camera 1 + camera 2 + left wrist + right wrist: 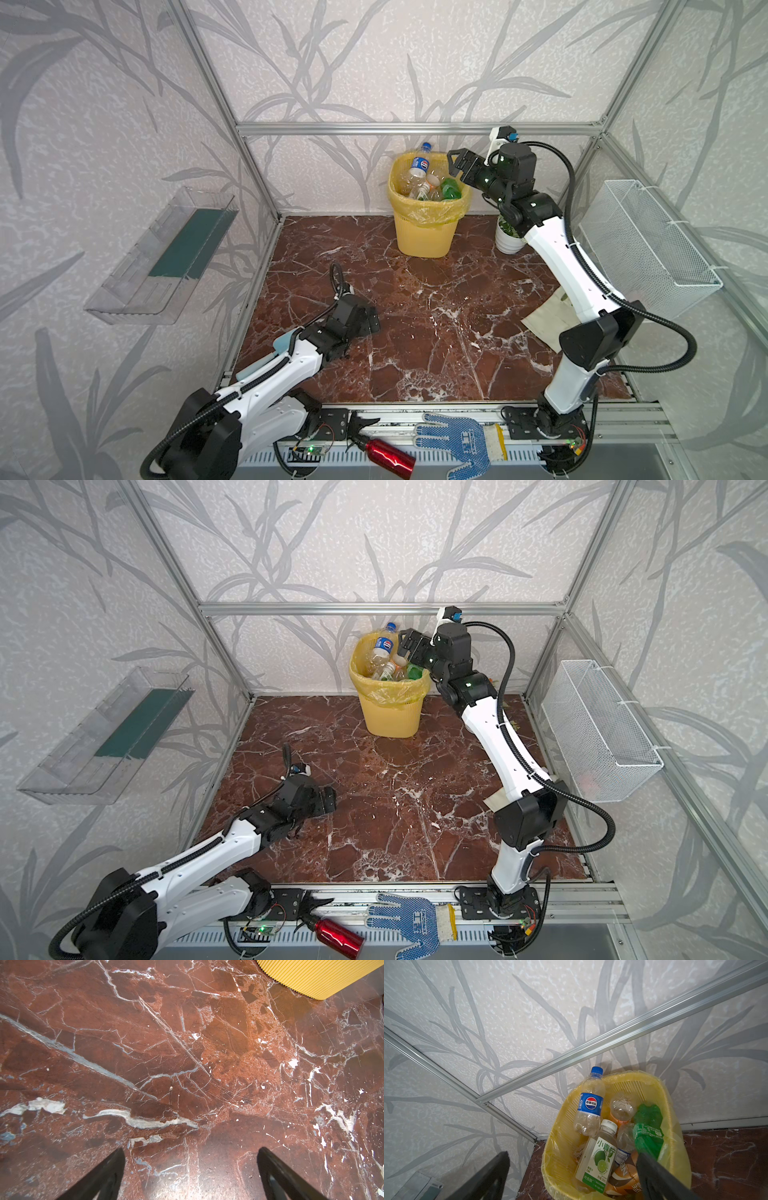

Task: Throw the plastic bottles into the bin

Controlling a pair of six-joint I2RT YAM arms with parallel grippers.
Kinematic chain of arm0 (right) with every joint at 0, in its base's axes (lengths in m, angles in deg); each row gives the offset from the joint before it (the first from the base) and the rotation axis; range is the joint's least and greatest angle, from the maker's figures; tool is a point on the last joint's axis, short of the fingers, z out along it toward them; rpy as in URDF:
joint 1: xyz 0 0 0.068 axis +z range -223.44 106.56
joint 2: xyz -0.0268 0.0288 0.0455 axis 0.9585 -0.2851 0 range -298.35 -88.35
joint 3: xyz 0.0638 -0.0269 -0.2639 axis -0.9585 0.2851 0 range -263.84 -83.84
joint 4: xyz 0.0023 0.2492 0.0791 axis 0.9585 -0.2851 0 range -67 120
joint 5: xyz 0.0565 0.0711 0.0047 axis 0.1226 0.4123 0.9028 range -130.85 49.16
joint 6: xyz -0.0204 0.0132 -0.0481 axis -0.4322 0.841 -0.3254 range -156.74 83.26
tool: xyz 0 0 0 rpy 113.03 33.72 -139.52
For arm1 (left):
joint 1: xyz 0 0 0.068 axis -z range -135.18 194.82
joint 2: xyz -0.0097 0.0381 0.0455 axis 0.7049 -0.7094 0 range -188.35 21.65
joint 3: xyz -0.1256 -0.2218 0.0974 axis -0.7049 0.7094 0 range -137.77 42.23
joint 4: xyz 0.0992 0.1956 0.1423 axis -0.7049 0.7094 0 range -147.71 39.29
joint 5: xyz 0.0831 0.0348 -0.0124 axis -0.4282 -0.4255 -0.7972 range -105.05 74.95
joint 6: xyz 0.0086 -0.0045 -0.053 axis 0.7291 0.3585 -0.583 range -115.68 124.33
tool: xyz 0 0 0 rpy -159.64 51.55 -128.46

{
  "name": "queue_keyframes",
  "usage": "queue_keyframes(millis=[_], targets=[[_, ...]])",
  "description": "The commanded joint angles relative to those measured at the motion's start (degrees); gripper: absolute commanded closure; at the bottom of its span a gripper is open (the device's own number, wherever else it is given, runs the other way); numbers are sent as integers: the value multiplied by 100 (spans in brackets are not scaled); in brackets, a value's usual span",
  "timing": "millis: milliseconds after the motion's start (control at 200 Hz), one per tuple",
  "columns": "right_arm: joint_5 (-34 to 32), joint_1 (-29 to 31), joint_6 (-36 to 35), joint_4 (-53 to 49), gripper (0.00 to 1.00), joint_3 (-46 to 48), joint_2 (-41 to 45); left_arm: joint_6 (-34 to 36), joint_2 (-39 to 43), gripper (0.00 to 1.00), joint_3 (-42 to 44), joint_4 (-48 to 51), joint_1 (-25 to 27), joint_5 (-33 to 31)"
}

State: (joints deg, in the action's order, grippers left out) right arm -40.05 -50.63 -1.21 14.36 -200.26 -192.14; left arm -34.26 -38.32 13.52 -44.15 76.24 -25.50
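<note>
While the right gripper [459, 164] hangs just over the bin [422, 237], its 2 black fingers [654, 1176] stand wide apart and hold nothing. The bin is tall and yellow with a yellow bag inside. It stands at the far edge of the bench [436, 332], close to the back wall. The plastic bottles [600, 1155] lie in a heap inside the bin. 1 clear bottle [589, 1103] with a blue cap and a blue label leans on the far rim and pokes out above it. A green bottle [648, 1126] lies near it on the heap. Next to that sits a bottle with a white cap and a lime on its label. The left gripper [372, 322] is low over the bench, nearer the left edge and well apart from the bin. Its fingers are wide apart too, and only the red stone shows between them. A white pot [509, 241] with a green plant stands near the bin, toward the far right corner, partly behind the right arm. A red metal bottle [388, 455] and a blue and white glove [465, 446] lie on the metal rail at the front edge.
</note>
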Motion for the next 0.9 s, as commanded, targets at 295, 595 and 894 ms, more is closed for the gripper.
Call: queue_keyframes(millis=[295,595,894], targets=[[573,-22,456,110,13,-510,-763,-50,242,1,87,214,-34,-338],[724,-38,-413,831,8,1100,258,129,566,1,128,282,-40,-929],[778,-789,-1937,2225,3,4889,2599,492,851,1,37,98,-85,-1703]])
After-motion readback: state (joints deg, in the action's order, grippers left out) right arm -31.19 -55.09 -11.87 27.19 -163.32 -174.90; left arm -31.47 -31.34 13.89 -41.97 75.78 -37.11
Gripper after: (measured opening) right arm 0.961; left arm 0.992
